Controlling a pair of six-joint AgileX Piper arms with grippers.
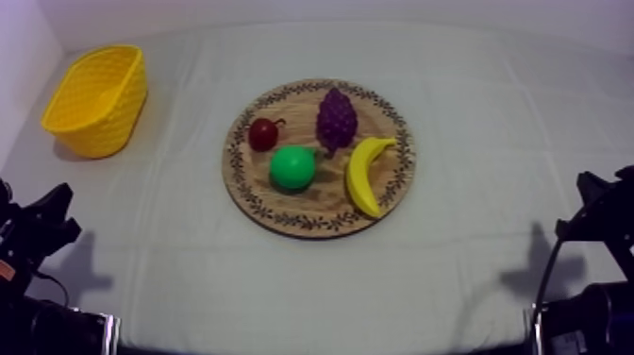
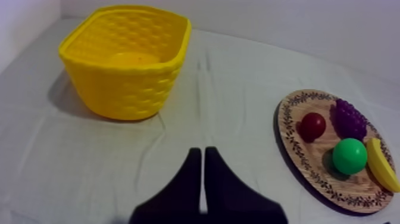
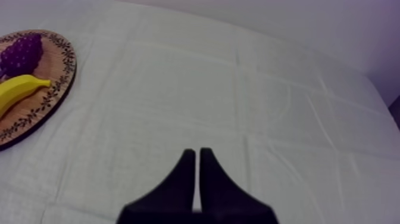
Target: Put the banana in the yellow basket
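Rt wrist view: board (image 3: 44, 98), banana (image 3: 18, 89) & grapes (image 3: 21, 53) cut by frame edge.

Board (image 1: 325, 196): wood, visible grain, matt, printed rim. Basket (image 1: 106, 118): yellow plastic moulded in a weave texture, slight sheen; banana (image 1: 366, 175) and green fruit (image 1: 292, 167) smooth plastic with glossy highlights, grapes (image 1: 337, 120) knobbly and duller. Bench cloth (image 1: 491, 113): grey-white fabric, matt, creased.

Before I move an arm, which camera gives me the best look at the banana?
The top view: the whole banana lies unobstructed on the wooden board, beside the grapes. Both wrist views cut part of it off: the left sees it at the board's right edge, the right beside the grapes.
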